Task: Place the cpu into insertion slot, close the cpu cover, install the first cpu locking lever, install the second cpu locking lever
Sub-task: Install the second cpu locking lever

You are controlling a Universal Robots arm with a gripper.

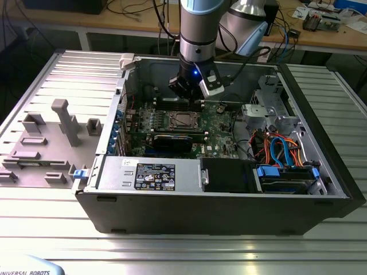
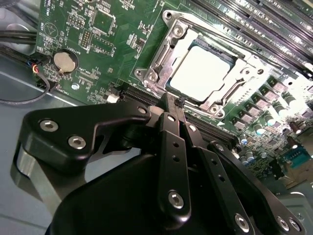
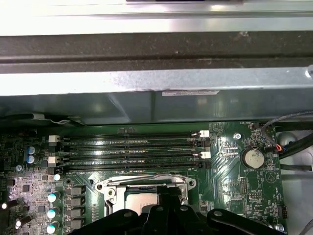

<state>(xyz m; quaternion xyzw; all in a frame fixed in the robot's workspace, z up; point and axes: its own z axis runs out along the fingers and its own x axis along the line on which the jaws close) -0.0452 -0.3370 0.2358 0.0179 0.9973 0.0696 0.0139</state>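
The cpu point(image 2: 203, 73) is a bright silver square lying flat in the insertion slot point(image 2: 168, 17) on the green motherboard. The cpu cover point(image 2: 244, 73) lies down around it as a silver frame, and the chip shows through its window. My gripper point(image 2: 174, 100) is shut with nothing between its black fingers; its tip hovers just off one edge of the socket. In the exterior view the gripper point(image 1: 193, 98) hangs over the board just behind the cpu point(image 1: 182, 120). In the first wrist view the gripper point(image 3: 166, 195) covers part of the cpu point(image 3: 139, 199). I cannot make out how the locking levers stand.
Long memory slots point(image 3: 132, 147) run beside the socket, next to the case wall point(image 3: 156, 78). A black graphics card point(image 1: 172, 142), a power supply point(image 1: 149, 175) and coloured cables point(image 1: 281, 149) fill the case. A coin battery point(image 2: 65, 62) sits on the board. Grey fixtures point(image 1: 63, 120) stand at the exterior view's left.
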